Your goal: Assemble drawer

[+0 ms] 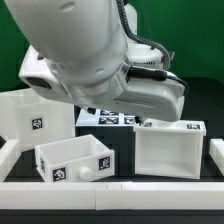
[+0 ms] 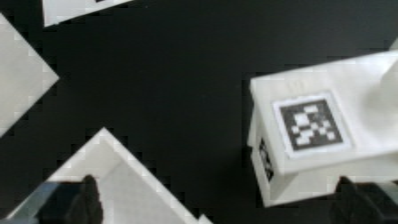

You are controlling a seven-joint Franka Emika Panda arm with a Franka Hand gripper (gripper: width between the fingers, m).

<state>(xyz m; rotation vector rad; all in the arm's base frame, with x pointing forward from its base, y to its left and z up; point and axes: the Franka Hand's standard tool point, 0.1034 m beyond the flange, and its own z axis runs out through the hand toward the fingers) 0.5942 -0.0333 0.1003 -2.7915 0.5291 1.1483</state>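
black-and-white square tags on knobbed tray and white box

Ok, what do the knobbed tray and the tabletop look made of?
Knobbed tray: likely hard plastic, matte white, with smooth uniform walls and crisp moulded edges. Tabletop: black and matte, no glare; possibly cloth or a mat, can't tell.

Arm low, fingers wide apart.
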